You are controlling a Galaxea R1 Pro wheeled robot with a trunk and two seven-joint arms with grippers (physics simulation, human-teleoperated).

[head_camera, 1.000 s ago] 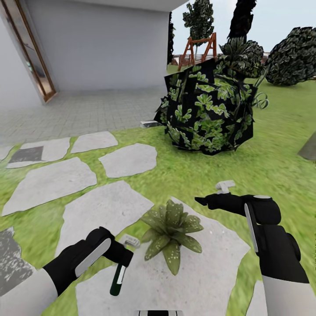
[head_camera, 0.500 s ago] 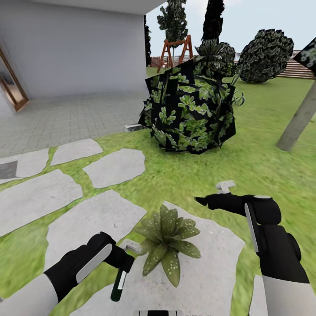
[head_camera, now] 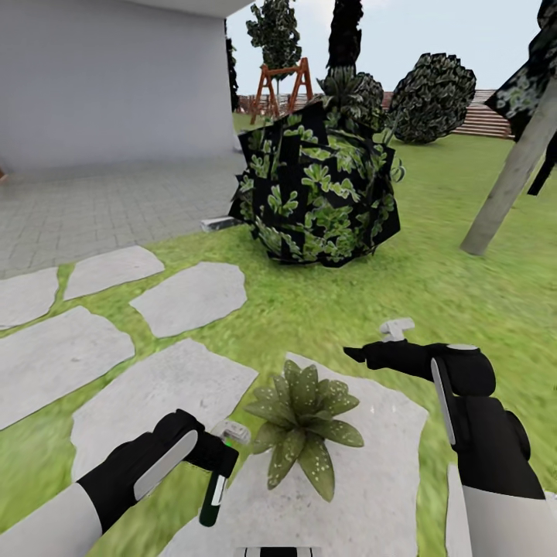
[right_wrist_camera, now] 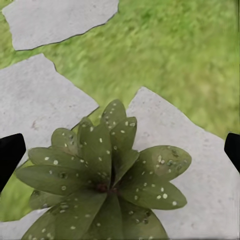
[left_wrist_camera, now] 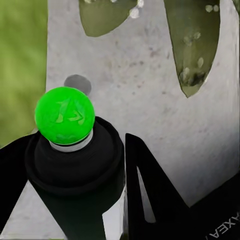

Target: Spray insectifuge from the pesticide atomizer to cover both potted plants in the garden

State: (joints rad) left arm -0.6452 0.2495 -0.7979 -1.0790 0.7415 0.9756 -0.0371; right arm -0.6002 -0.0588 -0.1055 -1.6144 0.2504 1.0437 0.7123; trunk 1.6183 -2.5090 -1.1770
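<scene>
The left gripper (head_camera: pixel 207 455) stays clamped on the pesticide atomizer (head_camera: pixel 213 493), whose tip has turned green, so spraying seems underway. The speckled potted plant (head_camera: pixel 303 427) sits just beside it, and the right gripper (head_camera: pixel 357 354) hovers spread and empty above

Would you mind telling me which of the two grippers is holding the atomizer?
The left gripper holds the dark-green pesticide atomizer, beside the potted plant; the right gripper hangs open, holding nothing.

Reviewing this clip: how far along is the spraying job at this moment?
Pickup looks done: the left gripper holds the pesticide atomizer, its tip green in the left wrist view. In hand: it sits beside one potted plant on the stepping stone. Left: no spray visible on the leaves; the right gripper hangs open above.
</scene>
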